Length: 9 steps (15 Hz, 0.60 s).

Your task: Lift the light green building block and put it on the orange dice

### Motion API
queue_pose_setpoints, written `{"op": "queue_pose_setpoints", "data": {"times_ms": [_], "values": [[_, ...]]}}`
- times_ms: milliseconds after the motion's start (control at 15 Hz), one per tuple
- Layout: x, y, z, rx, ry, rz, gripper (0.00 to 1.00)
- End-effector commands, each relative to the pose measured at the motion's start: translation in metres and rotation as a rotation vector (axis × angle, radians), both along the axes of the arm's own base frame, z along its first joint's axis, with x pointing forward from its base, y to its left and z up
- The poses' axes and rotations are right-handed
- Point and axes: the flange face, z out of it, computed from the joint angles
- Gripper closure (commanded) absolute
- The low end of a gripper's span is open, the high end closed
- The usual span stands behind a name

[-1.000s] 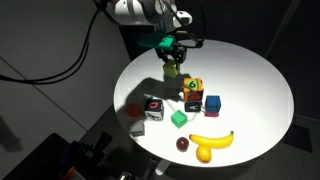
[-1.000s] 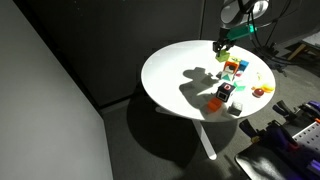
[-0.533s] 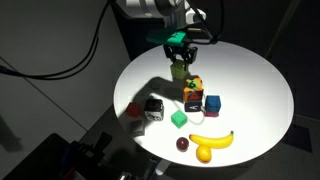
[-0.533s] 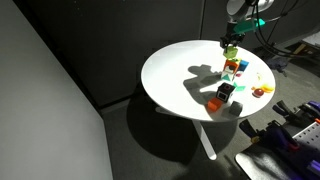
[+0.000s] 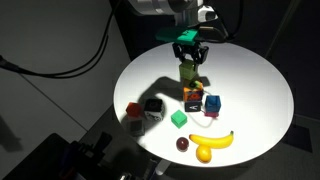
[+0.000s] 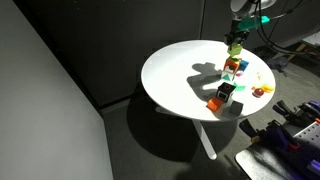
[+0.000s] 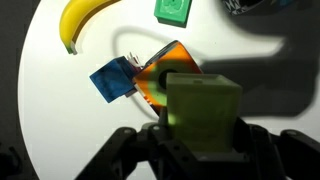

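Observation:
My gripper (image 5: 188, 60) is shut on the light green building block (image 5: 187, 71), a pale yellow-green block, and holds it in the air just above the orange dice (image 5: 193, 96). In the wrist view the block (image 7: 203, 112) sits between the two jaws (image 7: 200, 135), and the orange dice (image 7: 160, 75) lies below and partly behind it on top of another cube. In an exterior view the block (image 6: 235, 49) hangs over the dice (image 6: 232, 66). The block does not touch the dice.
A blue cube (image 5: 212, 103) stands close beside the dice. A brighter green cube (image 5: 179, 119), a banana (image 5: 212, 139), a black-and-white dice (image 5: 152, 107), a small orange piece (image 5: 132, 111) and a dark red ball (image 5: 183, 144) lie on the round white table (image 5: 250, 75).
The gripper has carried the light green block to the right and a little up, from beside the dice to above it. The objects on the table have not moved.

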Motion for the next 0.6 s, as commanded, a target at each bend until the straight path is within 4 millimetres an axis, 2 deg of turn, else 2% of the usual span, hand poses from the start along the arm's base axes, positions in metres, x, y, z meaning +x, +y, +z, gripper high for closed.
{"op": "queue_pose_setpoints", "data": {"times_ms": [0, 533], "values": [[0.013, -0.011, -0.003, 0.006, 0.008, -0.025, 0.71], [0.015, -0.020, -0.016, 0.004, 0.049, -0.025, 0.71]]}}
